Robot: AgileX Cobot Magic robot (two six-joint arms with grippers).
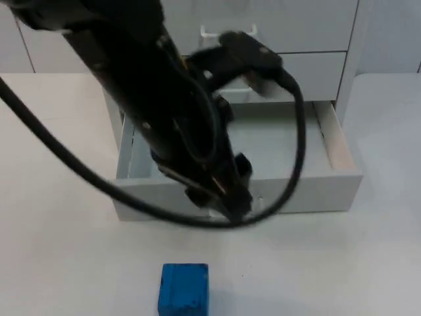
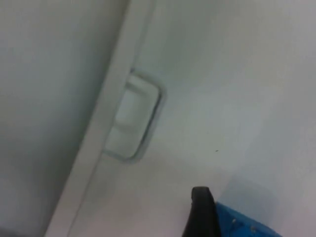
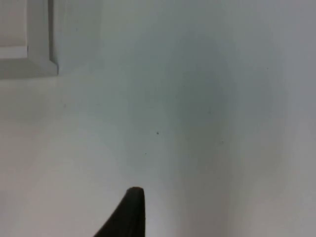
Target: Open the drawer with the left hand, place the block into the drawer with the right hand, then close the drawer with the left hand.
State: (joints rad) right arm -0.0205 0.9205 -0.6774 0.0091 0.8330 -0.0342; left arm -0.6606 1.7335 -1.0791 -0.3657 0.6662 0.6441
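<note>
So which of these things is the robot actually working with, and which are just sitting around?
Part of the job:
- drawer, pulled open
- its handle on the front panel
- blue block, on the table in front of the drawer
- left gripper, at the drawer front

Just there:
- white table
- upper drawer of the cabinet, closed

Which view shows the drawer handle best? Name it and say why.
The left wrist view: the drawer handle sits plainly against the drawer front. In the top view the left gripper covers it. The right wrist view catches just a drawer corner.
</note>
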